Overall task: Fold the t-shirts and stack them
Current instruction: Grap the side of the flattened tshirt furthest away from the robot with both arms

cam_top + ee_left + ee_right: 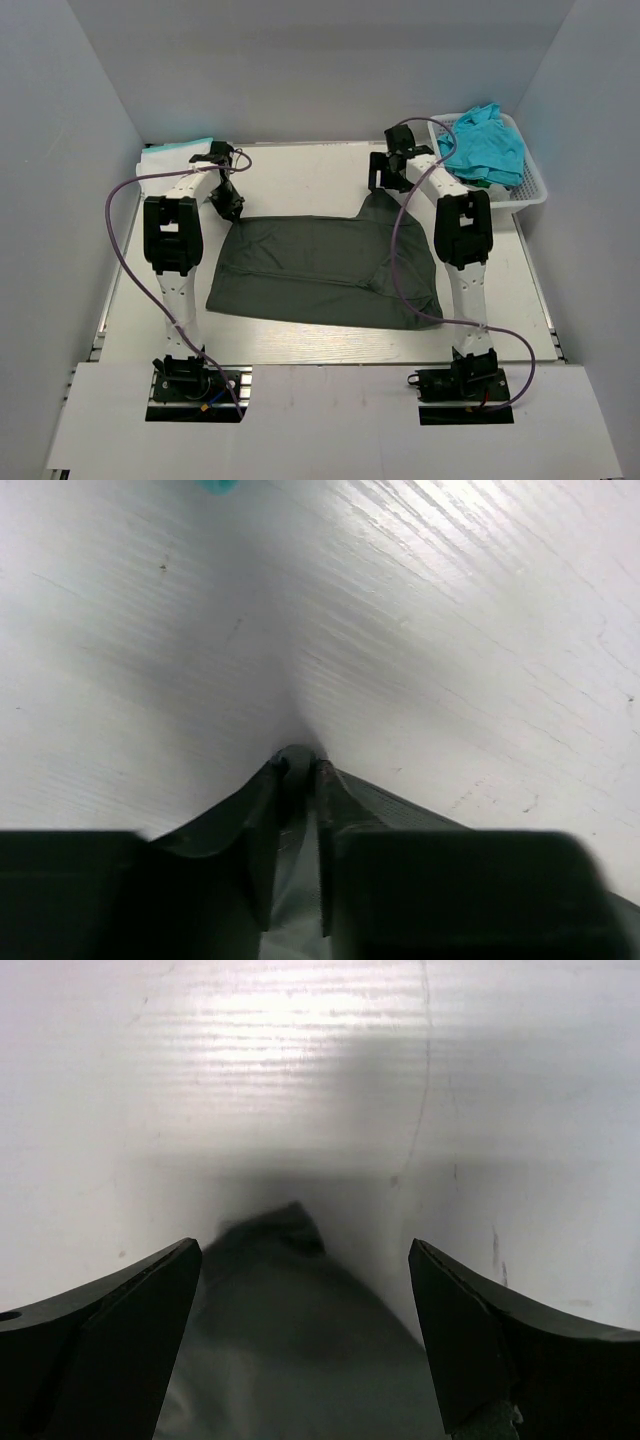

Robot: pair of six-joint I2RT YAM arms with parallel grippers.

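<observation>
A dark charcoal grey t-shirt (325, 270) lies spread flat in the middle of the white table. My left gripper (232, 207) sits at its far left corner. In the left wrist view the left gripper (300, 764) is shut on that corner, with dark cloth (290, 880) pinched between its narrow jaws. My right gripper (384, 186) hovers at the shirt's far right corner. In the right wrist view the right gripper (302, 1248) is open, its fingers spread wide either side of the shirt's pointed corner (285, 1305) and not touching it.
A white lattice basket (533, 193) at the back right holds a crumpled turquoise t-shirt (485, 145). Folded white and turquoise cloth (172, 155) lies at the back left corner. Grey walls close in the table on three sides.
</observation>
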